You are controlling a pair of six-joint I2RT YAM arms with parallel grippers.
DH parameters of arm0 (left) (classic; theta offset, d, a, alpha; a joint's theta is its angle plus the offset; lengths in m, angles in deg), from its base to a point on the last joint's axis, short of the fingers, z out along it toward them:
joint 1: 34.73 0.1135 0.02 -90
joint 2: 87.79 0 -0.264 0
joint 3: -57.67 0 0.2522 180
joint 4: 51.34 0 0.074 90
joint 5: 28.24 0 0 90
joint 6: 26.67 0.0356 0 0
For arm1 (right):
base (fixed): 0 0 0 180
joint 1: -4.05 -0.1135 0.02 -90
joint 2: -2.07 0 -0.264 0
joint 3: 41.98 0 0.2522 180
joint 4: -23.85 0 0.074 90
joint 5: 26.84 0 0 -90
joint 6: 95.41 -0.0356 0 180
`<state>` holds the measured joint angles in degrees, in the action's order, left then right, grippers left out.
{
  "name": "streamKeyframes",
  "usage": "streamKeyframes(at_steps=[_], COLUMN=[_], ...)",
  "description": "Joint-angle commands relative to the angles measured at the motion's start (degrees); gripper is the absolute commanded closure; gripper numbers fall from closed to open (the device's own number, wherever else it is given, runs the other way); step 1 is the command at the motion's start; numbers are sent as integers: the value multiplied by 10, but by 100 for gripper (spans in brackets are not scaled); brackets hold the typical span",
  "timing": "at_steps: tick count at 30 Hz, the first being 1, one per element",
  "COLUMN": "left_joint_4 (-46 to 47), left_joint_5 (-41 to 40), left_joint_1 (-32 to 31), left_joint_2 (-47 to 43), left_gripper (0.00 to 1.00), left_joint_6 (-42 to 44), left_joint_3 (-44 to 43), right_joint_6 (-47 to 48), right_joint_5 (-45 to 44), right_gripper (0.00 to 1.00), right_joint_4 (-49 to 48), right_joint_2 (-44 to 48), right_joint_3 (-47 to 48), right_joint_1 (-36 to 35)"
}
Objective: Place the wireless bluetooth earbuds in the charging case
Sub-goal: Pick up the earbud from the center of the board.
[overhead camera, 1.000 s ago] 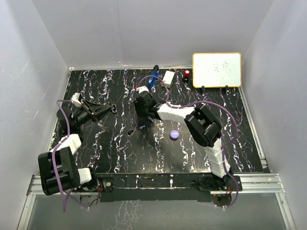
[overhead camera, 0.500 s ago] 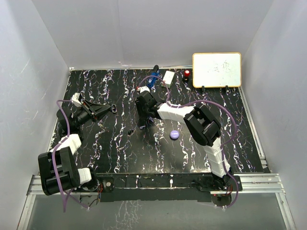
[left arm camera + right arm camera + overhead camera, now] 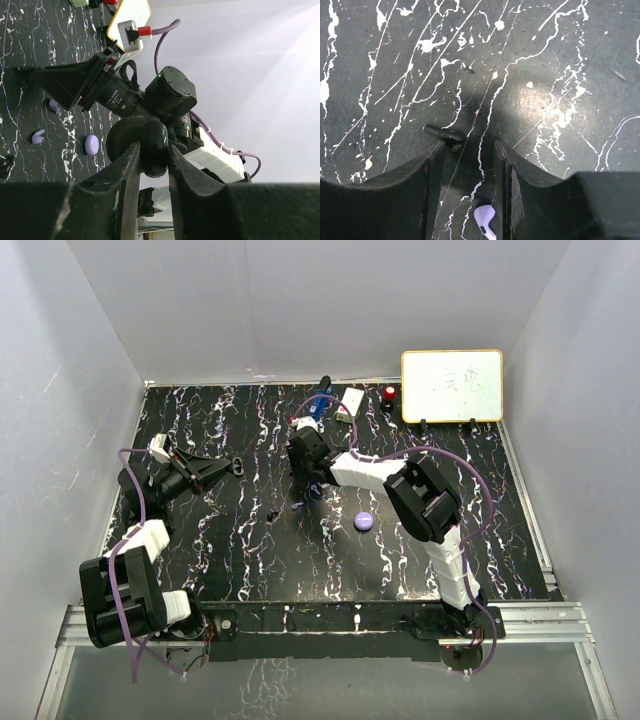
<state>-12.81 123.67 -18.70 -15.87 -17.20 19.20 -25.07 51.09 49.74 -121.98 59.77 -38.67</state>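
Three cameras, one black marbled table [image 3: 250,570].
From high above and behind the arm bases, we look down on the whole table. Our left wrist camera, rolled sideways, looks low across the table past the left gripper [image 3: 154,150] to the right arm [image 3: 170,95], also seen from overhead. Our right wrist camera faces straight down, very near the tabletop, past the right gripper [image 3: 469,150].
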Motion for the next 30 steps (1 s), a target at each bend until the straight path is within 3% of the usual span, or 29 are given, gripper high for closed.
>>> streamKeyframes(at_steps=[1, 17, 30], left_joint_4=[6, 2, 7], left_joint_5=[3, 2, 1], left_joint_1=[4, 4, 4], left_joint_2=[-8, -11, -10], left_gripper=[100, 100, 100], left_joint_6=[1, 2, 0], left_joint_3=[-11, -10, -8], right_joint_6=[-1, 1, 13], right_joint_5=[-22, -27, 80], right_gripper=[59, 59, 58], right_joint_4=[-8, -7, -50], right_joint_2=[-10, 2, 45], right_joint_3=[25, 32, 4], right_joint_1=[10, 31, 30])
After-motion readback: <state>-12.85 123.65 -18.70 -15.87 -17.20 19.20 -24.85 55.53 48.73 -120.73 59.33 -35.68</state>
